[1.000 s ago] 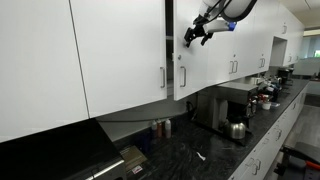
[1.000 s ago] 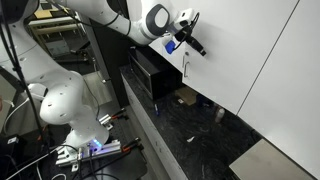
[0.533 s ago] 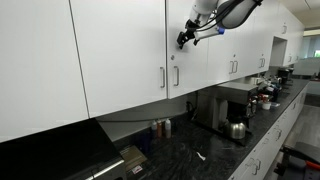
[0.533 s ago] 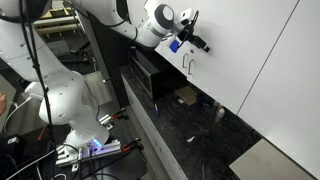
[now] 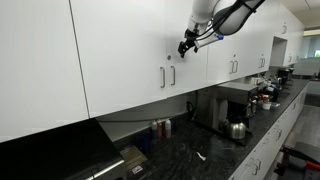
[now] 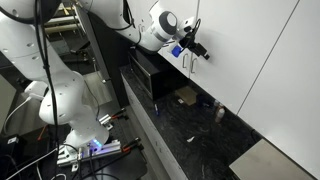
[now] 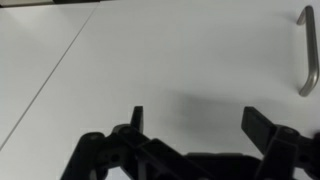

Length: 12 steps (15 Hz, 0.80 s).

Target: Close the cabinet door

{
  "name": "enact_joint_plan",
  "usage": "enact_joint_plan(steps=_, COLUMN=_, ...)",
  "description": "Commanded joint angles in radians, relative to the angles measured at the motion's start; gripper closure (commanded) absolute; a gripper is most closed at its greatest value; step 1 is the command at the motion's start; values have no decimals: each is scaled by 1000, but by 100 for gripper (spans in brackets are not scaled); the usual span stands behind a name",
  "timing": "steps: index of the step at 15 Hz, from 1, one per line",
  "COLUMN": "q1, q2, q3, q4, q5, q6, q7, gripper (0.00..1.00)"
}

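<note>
Door (image 7: 180, 50) fills the wrist view as a plain white panel just past the tool (image 7: 200, 118), whose two dark fingers (image 7: 137, 118) stand wide apart with nothing between them. Whether the fingertips touch the panel cannot be told from here. A metal bar handle (image 7: 308, 50) runs upright at the right edge of this view, and a thin seam (image 7: 50, 80) slants across the left side where the panel meets its neighbour. In an exterior view the tool (image 5: 186, 44) sits up against the upper part of the door (image 5: 195, 70), above and just beside the handle (image 5: 172, 75). The door lies flush in the row of white wall cabinets, with no gap showing at the seam (image 5: 167, 50), so it looks shut. The neighbour's handle (image 5: 163, 77) hangs just across that seam. The arm (image 5: 225, 12) reaches in from above and behind the tool. In an exterior view from the opposite side, the tool (image 6: 197, 50) points at the door (image 6: 230, 60) close above the handle (image 6: 187, 62), and the white arm (image 6: 100, 15) curves back over a black box (image 6: 150, 75). Below the cabinets runs a dark speckled bench (image 5: 190, 158). Farther along it stand a black appliance (image 5: 222, 108) and a silver kettle (image 5: 237, 129).
</note>
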Motion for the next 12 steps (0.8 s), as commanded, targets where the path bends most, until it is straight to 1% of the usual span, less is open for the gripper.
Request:
enact_joint_plan(steps=1, q1=91, q2=-83, q3=-103, q4=-97, q5=202, q6=-54, q7=-253, gripper=0)
enact_joint_plan(steps=2, q1=98, q2=-109, q3=-118, q4=-124, q5=261, q6=-69, q7=-329, gripper=0)
enact_joint_plan(steps=3, q1=57, q2=-135, q3=-83, q4=-150, q5=328, q6=-98, q7=-411, gripper=0)
enact_joint_plan(steps=4, q1=128, q2=-161, q3=-154, q4=-173, q5=386, q6=-149, q7=-491, gripper=0)
enact_joint_plan(steps=5, q1=134, q2=-188, q3=-163, q4=-188, q5=445, q6=-207, q7=-571, gripper=0)
enact_joint_plan(steps=7, q1=158, q2=-251, q3=-197, q4=-209, q5=554, q6=-345, q7=-730, gripper=0)
enact_joint_plan(steps=10, q1=190, q2=-340, q3=-247, q4=-191, q5=697, q6=-598, q7=-933, gripper=0)
enact_joint_plan(steps=12, q1=204, q2=-386, q3=-275, q4=-154, q5=766, q6=-767, q7=-1018, gripper=0)
